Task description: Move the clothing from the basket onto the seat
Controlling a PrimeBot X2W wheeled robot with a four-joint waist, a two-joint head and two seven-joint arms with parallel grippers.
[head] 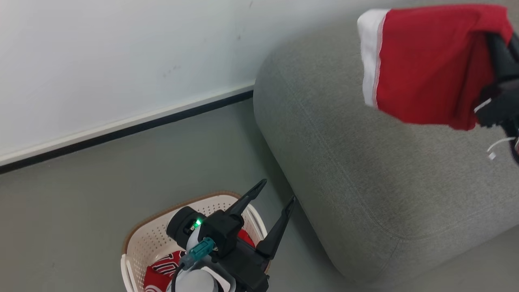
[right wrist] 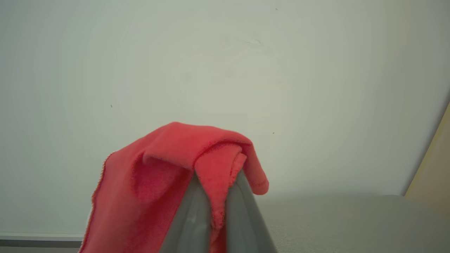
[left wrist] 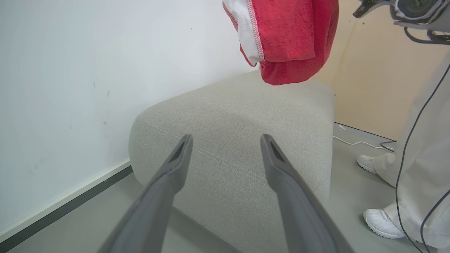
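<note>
Carrying the plain red garment to the seat, with the jersey yet to move.

Head view: my right pincer (head: 498, 40) was clamped on the plain red garment (head: 425, 65), which hung above the grey seat (head: 365, 170) without touching it. My left pincer (head: 278, 191) stood spread and empty over the basket (head: 150, 243), where the jersey (head: 162, 267) lay. Left wrist view: the fingers were apart, and the garment dangled over the seat's far side. Right wrist view: cloth was pinched between closed fingers. Next, I judged, I should lower it, let go, then fetch the jersey.
</note>
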